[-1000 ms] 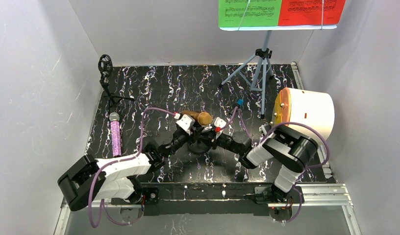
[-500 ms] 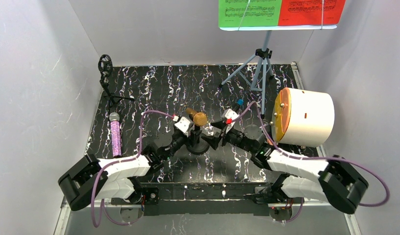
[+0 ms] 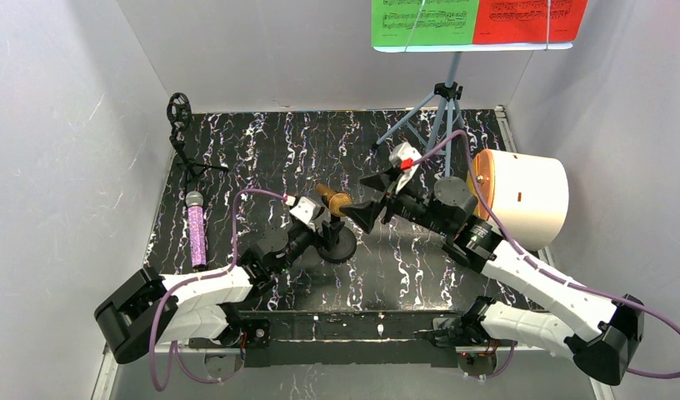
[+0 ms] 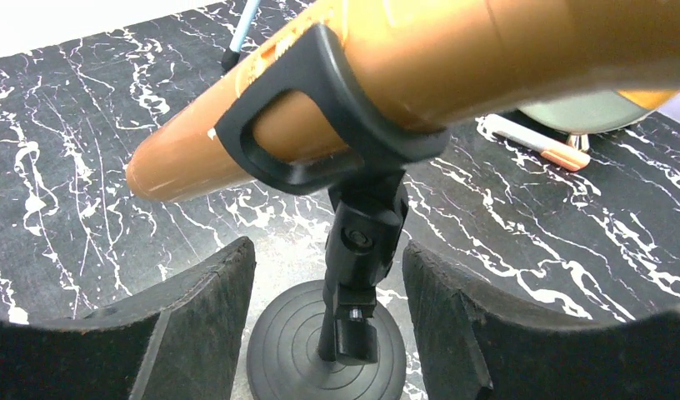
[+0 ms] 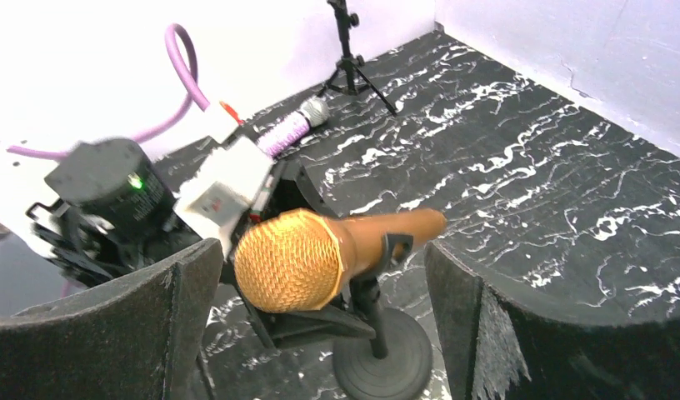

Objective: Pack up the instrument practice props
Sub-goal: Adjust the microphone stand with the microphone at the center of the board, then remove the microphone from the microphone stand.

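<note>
Gold microphone (image 3: 335,200): metallic orange-gold body, round mesh head of the same colour, tapering handle. It sits tilted in the clip of a thin black mic mount (image 3: 337,246) with a round ribbed base, near the middle of the black marbled table (image 3: 278,150). The head faces the right arm and the handle slants toward the back left.

Left gripper (image 4: 328,287): jaws partly apart, one on either side of the mount's post just below the clip. There is a gap on both sides, so it grips nothing.

Right gripper (image 5: 320,250): jaws spread wide with the mesh head between them and apart from both. It holds nothing.

Purple glitter microphone (image 3: 195,232): lies flat near the left edge of the table, silver head toward the back.

Second black mount (image 3: 182,133): stands upright in the back left corner on small tripod feet, with a ring clip on top.

Pale blue music rack (image 3: 443,117): tripod legs stand at the back right. The green score sheet (image 3: 423,22) and red score sheet (image 3: 530,21) sit side by side on its shelf.

White drum container (image 3: 524,198): lies on its side at the right edge, orange end toward the middle, partly behind the right arm.

Hard to read:
- The sheets and rack are cut off by the upper frame edge, and the rack's perforations cannot be made out.
- In the left wrist view the microphone's head runs out of frame.
- From overhead the left fingers are mostly masked by the wrist.
- A pale stick with an orange tip (image 4: 537,142) lies beyond the mount. It is possibly a marker, but too blurred to be sure.
</note>
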Available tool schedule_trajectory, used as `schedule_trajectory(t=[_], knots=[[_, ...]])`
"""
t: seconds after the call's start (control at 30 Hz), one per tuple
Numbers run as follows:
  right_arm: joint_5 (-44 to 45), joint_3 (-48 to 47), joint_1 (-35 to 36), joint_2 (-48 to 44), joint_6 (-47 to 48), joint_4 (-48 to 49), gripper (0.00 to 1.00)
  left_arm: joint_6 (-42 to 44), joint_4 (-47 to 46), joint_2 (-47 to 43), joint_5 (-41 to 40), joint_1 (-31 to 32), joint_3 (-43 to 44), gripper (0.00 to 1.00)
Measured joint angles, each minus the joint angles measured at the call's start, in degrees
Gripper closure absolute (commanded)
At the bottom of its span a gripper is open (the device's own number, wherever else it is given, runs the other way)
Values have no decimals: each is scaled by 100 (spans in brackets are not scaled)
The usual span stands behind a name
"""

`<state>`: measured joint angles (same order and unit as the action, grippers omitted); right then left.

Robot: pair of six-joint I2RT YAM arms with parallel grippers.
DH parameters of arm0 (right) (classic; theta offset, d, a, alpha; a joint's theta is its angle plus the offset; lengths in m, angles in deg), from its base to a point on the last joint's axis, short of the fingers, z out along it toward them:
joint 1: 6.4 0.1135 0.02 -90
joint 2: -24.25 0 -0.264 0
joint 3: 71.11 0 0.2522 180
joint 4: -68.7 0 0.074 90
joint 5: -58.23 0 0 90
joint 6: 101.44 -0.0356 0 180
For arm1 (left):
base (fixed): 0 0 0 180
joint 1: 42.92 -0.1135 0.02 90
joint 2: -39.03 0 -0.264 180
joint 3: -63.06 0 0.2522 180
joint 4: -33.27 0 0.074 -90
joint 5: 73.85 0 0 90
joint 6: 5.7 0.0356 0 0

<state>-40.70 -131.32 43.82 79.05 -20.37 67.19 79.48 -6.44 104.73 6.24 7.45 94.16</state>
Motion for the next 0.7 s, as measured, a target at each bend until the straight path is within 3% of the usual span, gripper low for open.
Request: schedule_trajectory(t=[0.37,0.7], knots=[[-138,-1252,0,728,-776,-852,9,-260,-35,-31,-22,0,0,38],[-7,-1360,0,1097,-990,-1832,35,-463,-50,0,-127,0,17,42]])
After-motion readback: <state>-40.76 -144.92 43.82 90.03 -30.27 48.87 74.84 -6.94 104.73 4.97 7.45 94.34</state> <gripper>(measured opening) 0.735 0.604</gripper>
